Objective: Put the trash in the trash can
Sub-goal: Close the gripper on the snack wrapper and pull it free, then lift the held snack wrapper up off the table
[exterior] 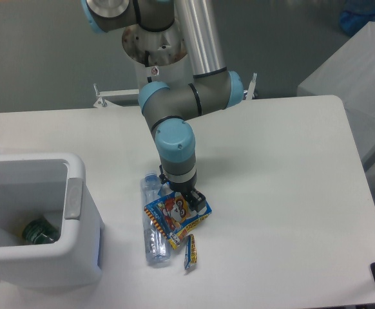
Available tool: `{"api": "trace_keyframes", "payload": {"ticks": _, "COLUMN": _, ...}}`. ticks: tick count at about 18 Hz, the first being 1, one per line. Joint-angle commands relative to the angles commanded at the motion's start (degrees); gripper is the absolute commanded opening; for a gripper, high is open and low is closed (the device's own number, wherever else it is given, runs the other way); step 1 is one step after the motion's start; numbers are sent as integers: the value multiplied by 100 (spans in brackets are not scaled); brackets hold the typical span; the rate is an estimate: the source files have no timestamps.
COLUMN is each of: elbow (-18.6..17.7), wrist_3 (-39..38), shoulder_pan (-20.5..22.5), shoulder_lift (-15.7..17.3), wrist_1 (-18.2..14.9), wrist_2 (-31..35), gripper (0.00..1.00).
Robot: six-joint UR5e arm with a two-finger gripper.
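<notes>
One crumpled blue-yellow-red wrapper (pixel 174 217), cartoon-printed, lies over a crushed clear bottle (pixel 154 225); jaws pinch the wrapper.

This looked like a robotics lab or test cell. An industrial arm (pixel 174 103) stood bolted at the edge of a plain white table (pixel 284 193), with bare grey flooring (pixel 39 58) behind it and another pale work surface (pixel 355 71) off to one side.

Around me: white bench (pixel 284 180) with rounded corners, grey floor (pixel 39 58) behind, grey cabinet (pixel 352 71) at right, blue object (pixel 366 16) top right.
</notes>
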Motion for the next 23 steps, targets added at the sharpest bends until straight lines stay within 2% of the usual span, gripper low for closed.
{"api": "trace_keyframes", "payload": {"ticks": 10, "elbow": 88, "wrist_3": -44, "shoulder_pan": 9, "shoulder_lift": 70, "wrist_1": -18, "wrist_2": 0, "gripper": 24}}
{"api": "trace_keyframes", "payload": {"ticks": 13, "elbow": 123, "wrist_3": -70, "shoulder_pan": 35, "shoulder_lift": 79, "wrist_1": -18, "wrist_2": -9, "gripper": 18}}
{"api": "trace_keyframes", "payload": {"ticks": 20, "elbow": 246, "wrist_3": -53, "shoulder_pan": 263, "shoulder_lift": 114, "wrist_1": -26, "wrist_2": -61, "gripper": 12}}
{"api": "trace_keyframes", "payload": {"ticks": 23, "elbow": 299, "wrist_3": -53, "shoulder_pan": 430, "shoulder_lift": 307, "wrist_1": -44, "wrist_2": -192, "gripper": 10}}
